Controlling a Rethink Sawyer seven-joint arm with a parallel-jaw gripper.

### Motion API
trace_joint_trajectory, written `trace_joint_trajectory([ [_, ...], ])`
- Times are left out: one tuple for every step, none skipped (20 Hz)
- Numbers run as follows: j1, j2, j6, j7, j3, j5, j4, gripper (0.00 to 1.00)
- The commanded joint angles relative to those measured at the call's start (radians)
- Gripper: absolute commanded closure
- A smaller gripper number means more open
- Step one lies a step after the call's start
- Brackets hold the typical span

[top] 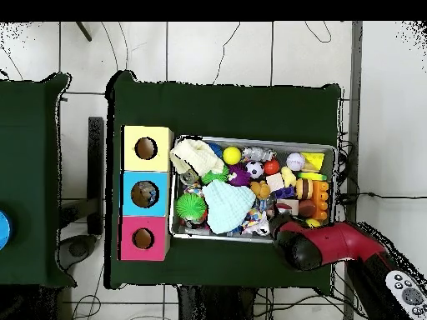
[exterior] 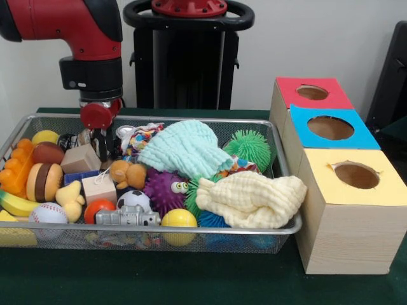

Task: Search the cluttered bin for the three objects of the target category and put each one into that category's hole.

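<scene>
- the gripper (exterior: 100, 141) is down inside the bin (exterior: 191, 119) at its back edge; whether its fingers are apart or together, i cannot tell.
- risk: toys crowd it, so a grab could snag a neighbour, since the wooden block (exterior: 80, 158) sits just beside it and the teddy (exterior: 126, 173) just in front.
- the red box's hole (exterior: 312, 93) lies well away, across the bin.
- the green cloth (exterior: 186, 148) and yellow cloth (exterior: 251, 199) may hide toys.

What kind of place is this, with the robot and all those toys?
Probably a robotics lab set up for a sorting test. A red arm reaches into a wire bin of toys on a green-covered table, beside three boxes with holes, red farthest. Cables trail across the tiled floor.
</scene>
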State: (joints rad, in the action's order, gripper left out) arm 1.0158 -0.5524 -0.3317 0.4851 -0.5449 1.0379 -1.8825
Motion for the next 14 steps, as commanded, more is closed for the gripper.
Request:
trace_joint_trajectory([
  [-0.039,0.045,-0.041,0.025,0.023,0.064,0.131,0.00],
  [-0.044,0.052,-0.046,0.028,0.034,0.068,0.138,0.00],
  [-0.060,0.060,-0.052,0.040,0.056,0.078,0.149,0.00],
  [-0.068,0.064,-0.056,0.045,0.068,0.083,0.154,0.00],
  [-0.077,0.068,-0.053,0.050,0.082,0.088,0.160,0.00],
  [-0.082,0.070,-0.053,0.052,0.088,0.090,0.162,0.00],
  [-0.094,0.071,-0.053,0.059,0.103,0.100,0.170,0.00],
  [-0.102,0.071,-0.049,0.064,0.112,0.106,0.175,0.00],
  [-0.116,0.071,-0.043,0.075,0.125,0.115,0.182,0.00],
  [-0.126,0.072,-0.034,0.083,0.136,0.125,0.189,0.00],
  [-0.131,0.078,-0.024,0.086,0.141,0.128,0.195,0.00],
  [-0.135,0.080,-0.020,0.087,0.146,0.128,0.197,0.00],
  [-0.133,0.083,-0.014,0.083,0.145,0.121,0.197,0.00],
  [-0.136,0.086,-0.007,0.084,0.148,0.120,0.199,0.00],
])
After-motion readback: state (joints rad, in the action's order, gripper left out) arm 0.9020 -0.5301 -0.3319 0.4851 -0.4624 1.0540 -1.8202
